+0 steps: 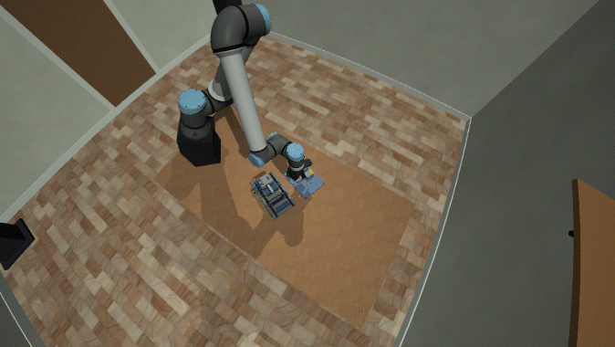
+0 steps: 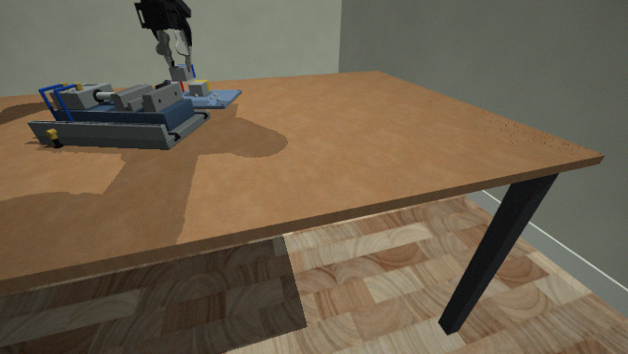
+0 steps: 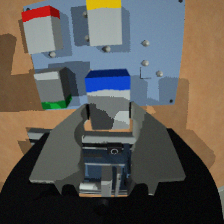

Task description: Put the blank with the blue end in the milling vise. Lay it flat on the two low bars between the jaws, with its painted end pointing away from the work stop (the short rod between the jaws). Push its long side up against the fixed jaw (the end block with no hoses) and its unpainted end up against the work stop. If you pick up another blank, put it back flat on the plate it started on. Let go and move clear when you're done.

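Note:
The blank with the blue end (image 2: 181, 74) (image 3: 108, 97) is level between the fingertips of my gripper (image 2: 181, 68) (image 3: 109, 104). The gripper is shut on its long sides and holds it above the blue plate (image 1: 315, 185) (image 2: 229, 96) (image 3: 167, 92). In the wrist view its blue end points up the picture, away from the vise. The milling vise (image 1: 276, 197) (image 2: 179, 114) (image 3: 106, 165) stands beside the plate. Its fixed jaw (image 2: 164, 98) is at the end away from the blue hoses. The low bars and the work stop cannot be made out clearly.
A yellow-ended blank (image 2: 198, 88) (image 3: 104, 26), a red-ended blank (image 3: 43, 35) and a green-ended blank (image 3: 51, 87) are on the plate, with several small pegs. Blue hoses (image 2: 60, 100) rise at the vise's far end from the plate.

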Controlling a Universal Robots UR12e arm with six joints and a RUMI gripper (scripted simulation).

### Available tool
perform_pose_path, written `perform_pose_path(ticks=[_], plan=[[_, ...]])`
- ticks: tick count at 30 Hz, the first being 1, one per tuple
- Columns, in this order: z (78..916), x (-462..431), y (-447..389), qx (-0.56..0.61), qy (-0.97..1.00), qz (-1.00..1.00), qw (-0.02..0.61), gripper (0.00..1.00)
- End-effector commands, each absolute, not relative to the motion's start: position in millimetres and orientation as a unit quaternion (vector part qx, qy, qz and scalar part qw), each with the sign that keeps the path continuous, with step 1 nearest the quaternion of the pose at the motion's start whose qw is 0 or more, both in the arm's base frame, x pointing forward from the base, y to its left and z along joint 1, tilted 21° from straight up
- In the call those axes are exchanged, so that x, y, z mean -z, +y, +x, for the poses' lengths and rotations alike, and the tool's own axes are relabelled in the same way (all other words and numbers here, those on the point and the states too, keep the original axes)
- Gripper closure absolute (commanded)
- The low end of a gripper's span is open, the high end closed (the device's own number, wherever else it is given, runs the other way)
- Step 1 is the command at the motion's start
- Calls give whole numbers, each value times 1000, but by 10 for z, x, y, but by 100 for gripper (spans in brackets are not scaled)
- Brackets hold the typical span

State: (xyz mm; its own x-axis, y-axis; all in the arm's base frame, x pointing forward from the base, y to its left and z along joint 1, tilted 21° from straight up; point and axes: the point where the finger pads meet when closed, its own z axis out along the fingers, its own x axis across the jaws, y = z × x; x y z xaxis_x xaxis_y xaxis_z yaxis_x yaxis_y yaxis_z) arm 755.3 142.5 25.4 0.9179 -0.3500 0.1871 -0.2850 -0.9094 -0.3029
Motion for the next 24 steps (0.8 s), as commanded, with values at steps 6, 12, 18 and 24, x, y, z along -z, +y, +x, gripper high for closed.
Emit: perform_pose_path(ticks=[6,12,18,24], plan=[[7411,-584,1327,115,164,-970,137,100],[7389,-731,1291,116,164,-970,136,100],[7380,-760,1284,116,164,-970,136,100],[7378,-751,1287,115,164,-970,136,100]])
